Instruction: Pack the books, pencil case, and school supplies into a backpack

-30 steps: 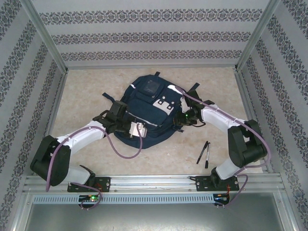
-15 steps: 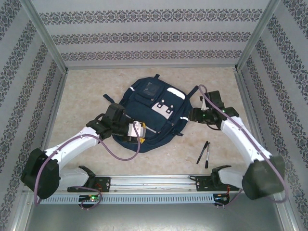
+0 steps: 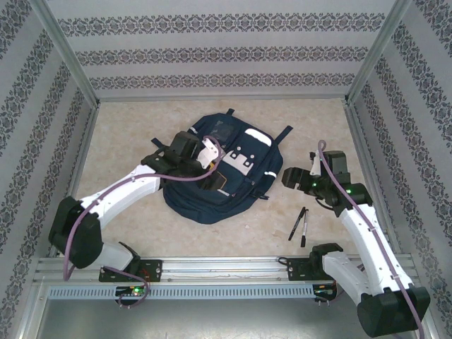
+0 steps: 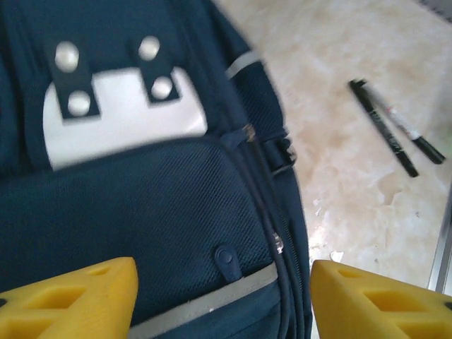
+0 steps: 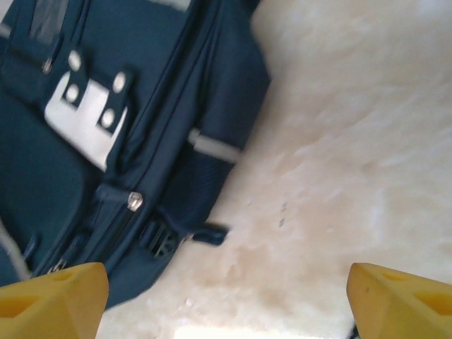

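The navy backpack (image 3: 233, 187) lies flat in the middle of the table, white patches up. My left gripper (image 3: 212, 169) hovers over its front pocket, open; the yellow fingers (image 4: 70, 296) straddle the mesh pocket and grey stripe of the backpack (image 4: 141, 198) without gripping. My right gripper (image 3: 286, 176) is open just right of the backpack, over bare table. In the right wrist view the backpack (image 5: 106, 141) sits left of the open gripper (image 5: 226, 304). A black pen and a white pen with a black cap lie on the table at front right, also seen as pens (image 4: 395, 127). The books and the pencil case are out of view.
The table (image 3: 127, 141) is walled in by patterned panels on three sides. A metal rail (image 3: 226, 265) with both arm bases runs along the near edge. A loose strap end (image 5: 208, 233) pokes out from the backpack's side.
Both grippers have opened and let go of the backpack. The left one moved up over the front pocket; the right one pulled back to the right. The backpack settled flat.
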